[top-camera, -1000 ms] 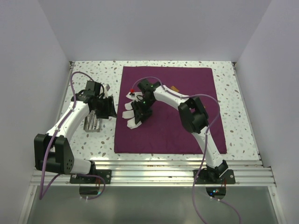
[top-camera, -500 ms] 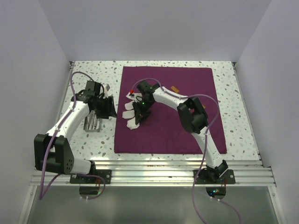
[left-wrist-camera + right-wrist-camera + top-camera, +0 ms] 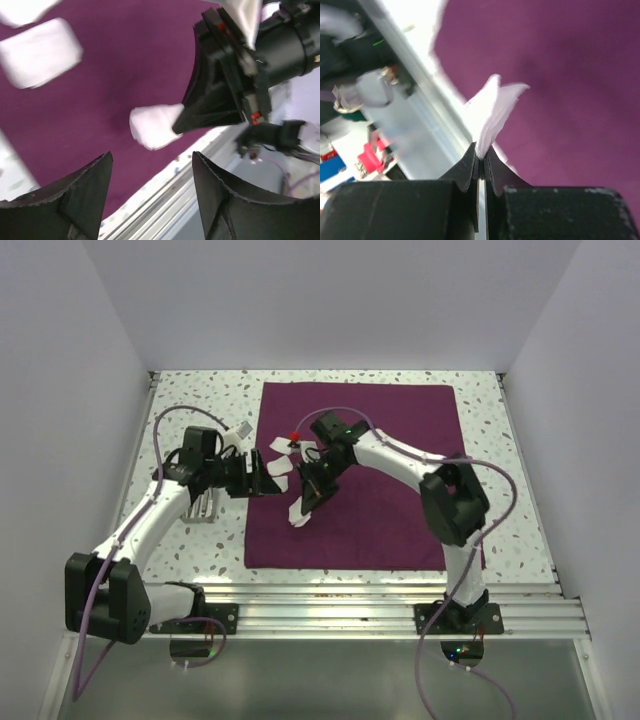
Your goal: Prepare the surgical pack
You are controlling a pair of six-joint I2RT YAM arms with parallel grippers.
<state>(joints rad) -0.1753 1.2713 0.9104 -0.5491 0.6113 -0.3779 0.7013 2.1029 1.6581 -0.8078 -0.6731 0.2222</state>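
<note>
the purple cloth [image 3: 400, 510] lies flat on the bench [image 3: 190, 400]. one white gauze square [image 3: 495, 107] is over the cloth's left part, pinched tight in the right fingers [image 3: 480, 160]. more gauze squares [image 3: 275, 468] lie on the cloth near its far left corner. the left fingers [image 3: 258, 480] hang spread apart over the cloth's left edge, holding nothing. the metal tray [image 3: 203, 507] sits just left of the cloth.

The cloth [image 3: 400, 510] lies flat on the surface [image 3: 190, 400], right of centre, with the tray [image 3: 204, 509] just left of it. Loose gauze squares [image 3: 277, 468] lie on the cloth's left part. Nearer the arms' bases, another gauze square [image 3: 299, 516] sits pinched in the right claw [image 3: 308, 500], and the left claw [image 3: 262, 480] is over the cloth's left edge
</note>
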